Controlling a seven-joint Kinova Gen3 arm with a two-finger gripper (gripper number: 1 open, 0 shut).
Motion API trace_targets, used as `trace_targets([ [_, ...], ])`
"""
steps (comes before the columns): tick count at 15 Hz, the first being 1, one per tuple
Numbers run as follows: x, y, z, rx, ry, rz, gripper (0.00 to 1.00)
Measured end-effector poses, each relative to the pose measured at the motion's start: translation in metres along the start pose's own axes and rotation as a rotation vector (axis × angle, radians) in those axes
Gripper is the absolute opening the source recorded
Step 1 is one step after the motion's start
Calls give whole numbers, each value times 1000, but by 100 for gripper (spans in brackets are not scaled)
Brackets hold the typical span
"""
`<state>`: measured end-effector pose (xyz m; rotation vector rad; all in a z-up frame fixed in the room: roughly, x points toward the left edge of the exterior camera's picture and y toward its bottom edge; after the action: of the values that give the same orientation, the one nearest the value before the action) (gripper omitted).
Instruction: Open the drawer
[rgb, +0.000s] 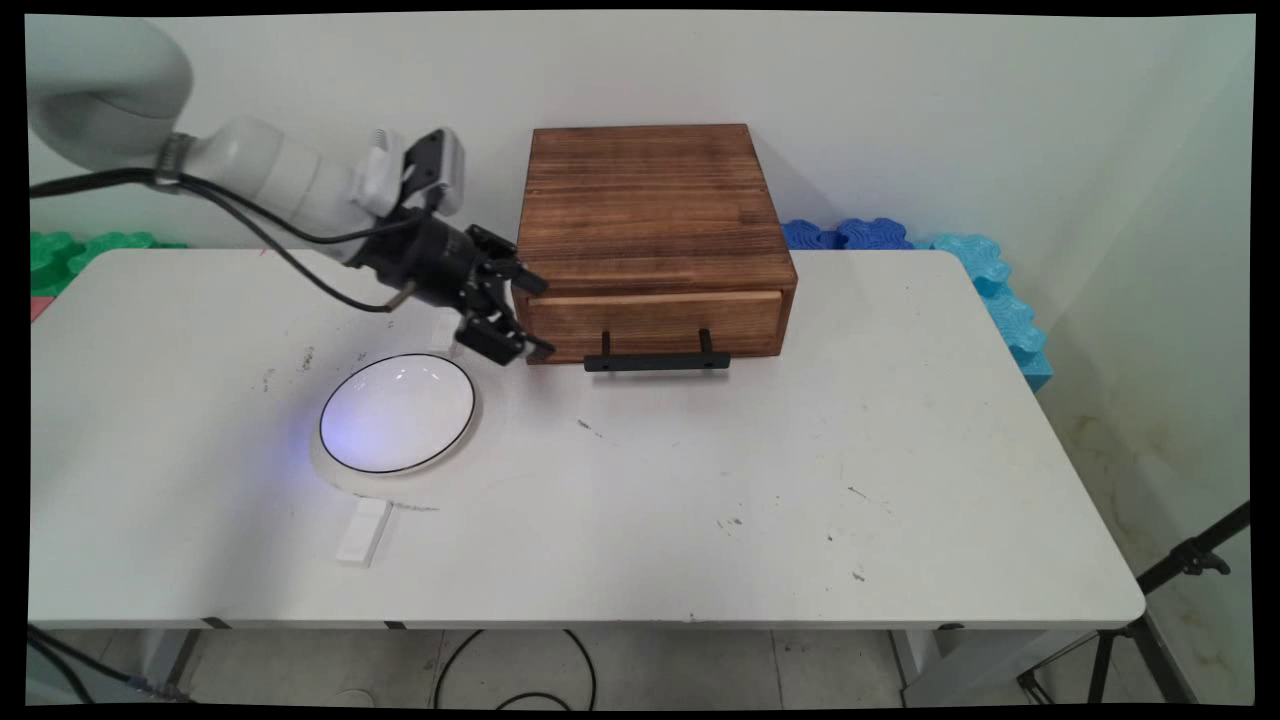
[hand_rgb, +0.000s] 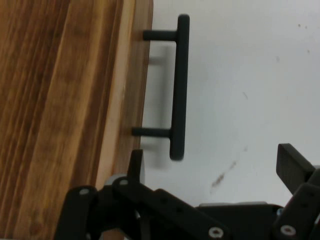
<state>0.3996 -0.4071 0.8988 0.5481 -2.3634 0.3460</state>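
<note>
White counter (rgb: 700, 500) is lying broad and bare toward its right edge. Wooden drawer box (rgb: 650, 230) is sitting at the back, drawer closed, black handle (rgb: 657, 362) jutting forward. Pincer (rgb: 520, 315) is hovering wide at its left front corner, to the right of a white bowl (rgb: 397, 412).

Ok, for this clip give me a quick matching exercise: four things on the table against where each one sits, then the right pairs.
Things:
1. gripper
2. white bowl
3. black handle
4. small white block

Places:
A. near edge of the table, in front of the bowl
B. on the drawer front of the wooden box
C. at the box's front left corner
D. left of the box and the gripper

Pairs: 1-C, 2-D, 3-B, 4-A
</note>
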Motion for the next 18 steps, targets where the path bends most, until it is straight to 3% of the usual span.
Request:
trace_targets([
  [9, 29, 11, 44, 23, -13, -3, 100],
  [18, 46, 21, 86, 53, -64, 6, 100],
])
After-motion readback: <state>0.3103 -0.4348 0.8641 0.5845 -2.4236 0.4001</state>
